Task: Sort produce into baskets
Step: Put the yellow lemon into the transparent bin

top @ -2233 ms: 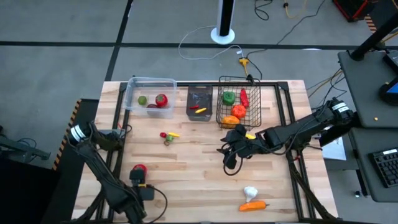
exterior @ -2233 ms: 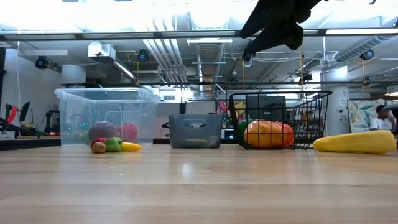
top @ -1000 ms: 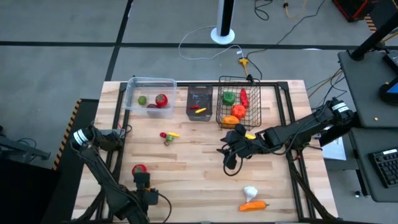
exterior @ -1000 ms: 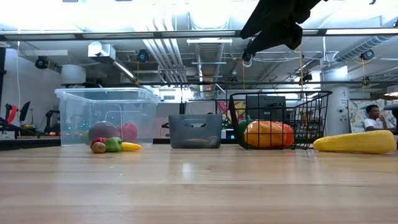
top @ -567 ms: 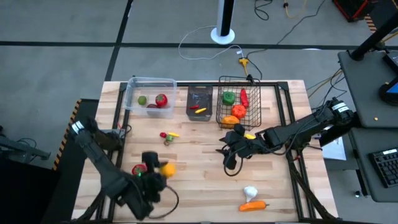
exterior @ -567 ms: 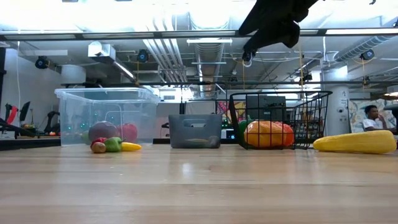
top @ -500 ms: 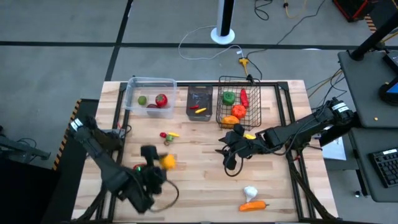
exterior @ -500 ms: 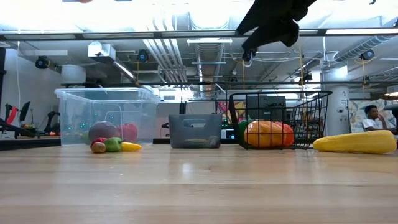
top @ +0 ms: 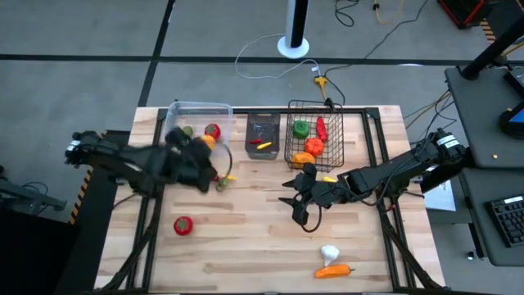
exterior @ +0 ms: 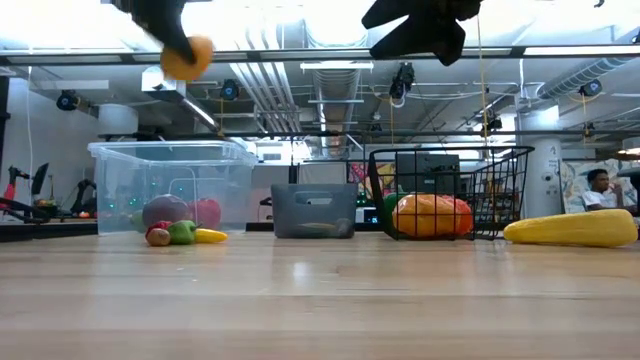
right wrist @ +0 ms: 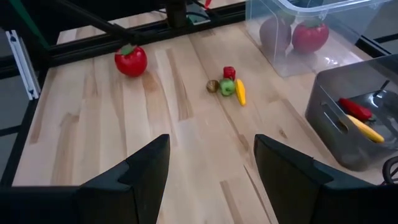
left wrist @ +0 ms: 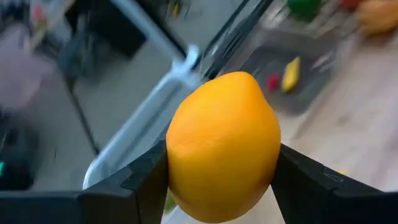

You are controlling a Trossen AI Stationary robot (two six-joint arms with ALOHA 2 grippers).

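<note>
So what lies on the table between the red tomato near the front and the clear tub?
In the high view, between the red tomato and the clear tub lies a small produce cluster; the left tool hovers there gripping an orange fruit.

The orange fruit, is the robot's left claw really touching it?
Touching. In the left wrist view the orange fruit sits squeezed between the left gripper, with both dark fingers pressed against its sides, no gap.

A wooden table (top: 262, 238) is standing on a grey floor (top: 98, 33). Behind it a white pole on a round base (top: 295, 43) is rising from the floor, and a white cable (top: 262, 57) is curling beside it. A yellow plug (top: 321, 81) is lying near the table's far edge. A person (exterior: 600, 186) is sitting far back in the room.
</note>
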